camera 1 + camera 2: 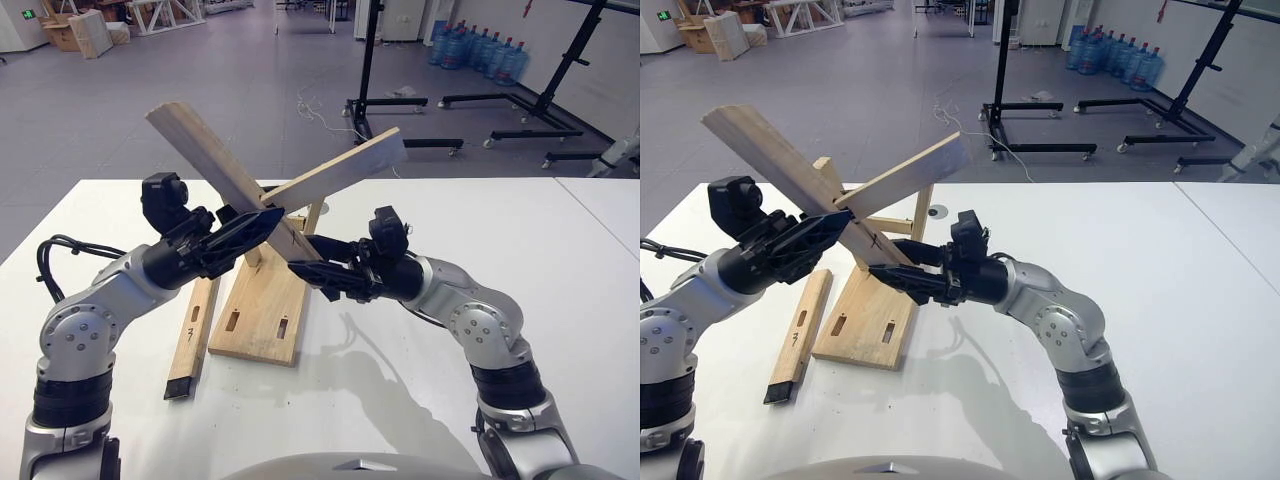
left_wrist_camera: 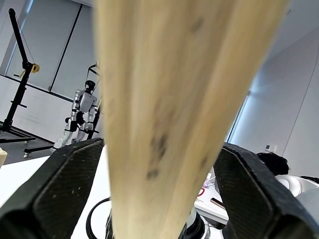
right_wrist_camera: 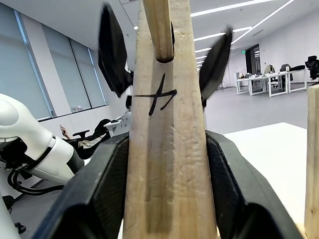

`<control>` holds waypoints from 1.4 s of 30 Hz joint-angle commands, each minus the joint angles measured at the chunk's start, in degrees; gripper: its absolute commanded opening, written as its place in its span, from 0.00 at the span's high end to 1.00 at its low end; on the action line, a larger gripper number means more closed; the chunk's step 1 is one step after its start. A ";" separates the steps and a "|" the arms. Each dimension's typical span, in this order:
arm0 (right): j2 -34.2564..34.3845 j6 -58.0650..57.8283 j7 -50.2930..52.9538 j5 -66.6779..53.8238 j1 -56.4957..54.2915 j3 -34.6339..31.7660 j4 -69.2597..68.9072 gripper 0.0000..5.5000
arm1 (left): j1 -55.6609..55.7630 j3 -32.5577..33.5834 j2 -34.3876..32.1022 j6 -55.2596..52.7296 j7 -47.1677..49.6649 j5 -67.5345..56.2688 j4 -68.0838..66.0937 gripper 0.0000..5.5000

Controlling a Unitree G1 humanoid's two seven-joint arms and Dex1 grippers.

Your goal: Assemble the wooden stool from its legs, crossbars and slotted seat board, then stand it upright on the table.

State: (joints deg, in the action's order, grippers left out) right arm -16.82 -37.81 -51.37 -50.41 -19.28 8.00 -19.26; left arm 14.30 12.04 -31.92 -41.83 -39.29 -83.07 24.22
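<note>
While left pincer point(image 1: 262, 222) is still part open and right pincer point(image 1: 300, 268) pinches leg with crossbar, seat board point(image 1: 255, 320) and spare leg point(image 1: 195, 335) lie below.

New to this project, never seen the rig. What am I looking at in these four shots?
It is a humanoid robot with two arms, each ending in a two-finger gripper. The two wide shots come from a stereo camera on its head, looking down over the arms at a white table. The two close shots come from wrist cameras, each looking out between that arm's own fingers.

The left gripper is still part open and the right gripper is shut on wood. The right appears to clamp a raised wooden leg near its lower end, the left about to close on it higher up. A crossbar sticks out from a slot in it; the joints are hard to make out.

Flat on the table lie the slotted seat board and, on its left, one loose leg.
</note>
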 commanded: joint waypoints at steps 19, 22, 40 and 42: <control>-0.51 -2.25 1.47 2.58 0.95 -0.19 3.72 0.63 | 0.27 5.98 1.94 1.99 -1.01 -0.49 -5.03 0.61; -0.19 -2.83 1.69 1.41 0.54 -1.40 4.44 0.54 | -0.27 6.86 0.96 1.19 -3.30 1.18 -7.39 0.61; -9.31 -5.13 1.53 -0.85 1.94 -12.08 5.16 0.39 | -2.25 13.21 -17.42 13.48 -31.65 27.47 -21.48 0.62; -9.24 -4.88 1.91 -0.60 0.99 -12.28 5.74 0.39 | -3.12 9.04 -16.30 19.38 -35.37 33.69 -21.70 0.62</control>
State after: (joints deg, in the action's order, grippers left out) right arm -26.02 -43.22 -50.03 -51.70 -16.08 -3.70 -13.96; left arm 12.00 24.55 -49.28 -27.55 -71.49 -54.54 2.18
